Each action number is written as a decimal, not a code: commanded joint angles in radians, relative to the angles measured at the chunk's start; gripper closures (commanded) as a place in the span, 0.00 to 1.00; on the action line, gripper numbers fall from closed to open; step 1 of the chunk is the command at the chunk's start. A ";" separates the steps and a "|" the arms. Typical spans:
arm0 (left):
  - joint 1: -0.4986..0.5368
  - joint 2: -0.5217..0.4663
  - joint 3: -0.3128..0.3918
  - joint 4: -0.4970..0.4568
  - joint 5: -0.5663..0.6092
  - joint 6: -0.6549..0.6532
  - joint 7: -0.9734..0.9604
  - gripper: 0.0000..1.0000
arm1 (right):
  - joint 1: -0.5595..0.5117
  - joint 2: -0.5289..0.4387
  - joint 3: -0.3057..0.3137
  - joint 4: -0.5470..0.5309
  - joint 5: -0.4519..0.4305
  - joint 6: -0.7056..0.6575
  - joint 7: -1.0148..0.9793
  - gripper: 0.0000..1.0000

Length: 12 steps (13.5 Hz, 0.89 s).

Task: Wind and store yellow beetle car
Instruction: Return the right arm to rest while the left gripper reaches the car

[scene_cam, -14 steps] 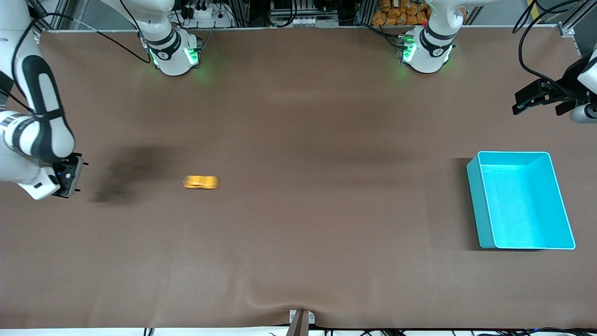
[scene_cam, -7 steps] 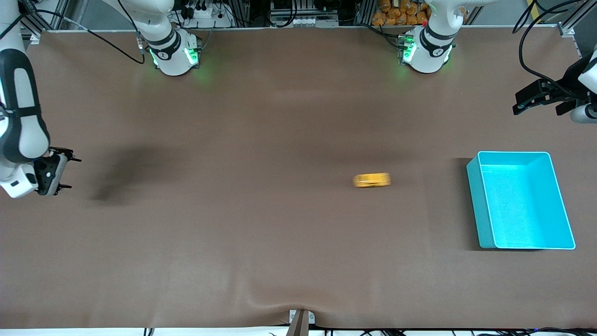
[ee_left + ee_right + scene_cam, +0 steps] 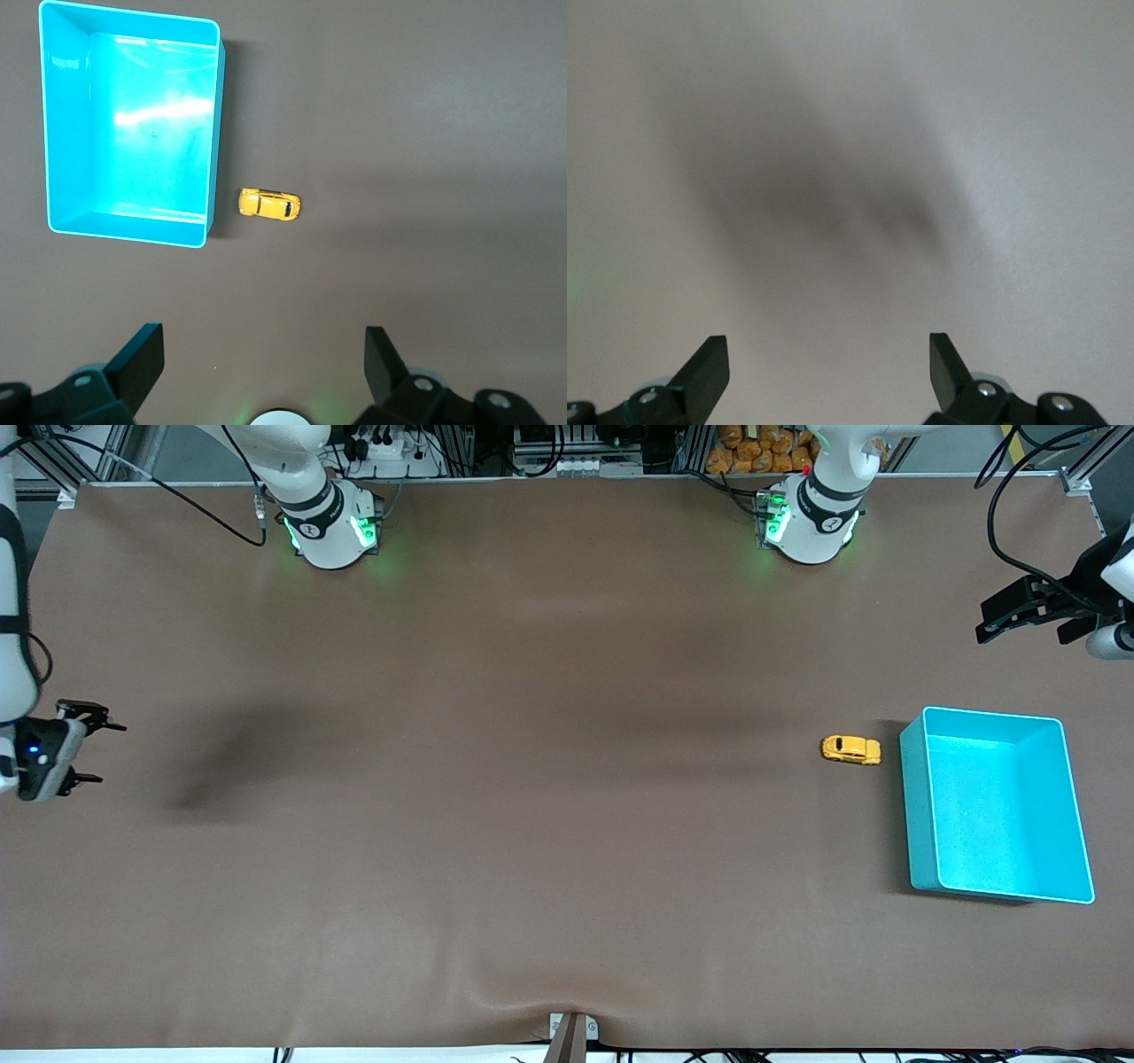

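1. Yellow beetle car (image 3: 851,749) sits on the brown table cover (image 3: 532,824), just beside the teal bin (image 3: 997,886), toward the left arm's end.
2. We see the right gripper (image 3: 80,751) over its own end of the table, jaws spread wide, holding nothing; its arm is mostly cut off.
3. We see the left gripper (image 3: 1005,615) above the table near the bin, jaws wide apart, empty.
4. We read no writing anywhere.

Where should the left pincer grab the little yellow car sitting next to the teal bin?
Probably from straight above, across the yellow beetle car at its two long sides, mid-body. It sits upright on its wheels, one end toward the teal bin but apart from it, so both flanks look free. The left pincer is open, up over the table.
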 commanded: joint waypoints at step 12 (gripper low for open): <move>0.009 0.017 0.011 0.005 0.022 0.010 0.018 0.00 | 0.144 -0.223 0.037 0.270 0.016 -0.276 0.957 0.00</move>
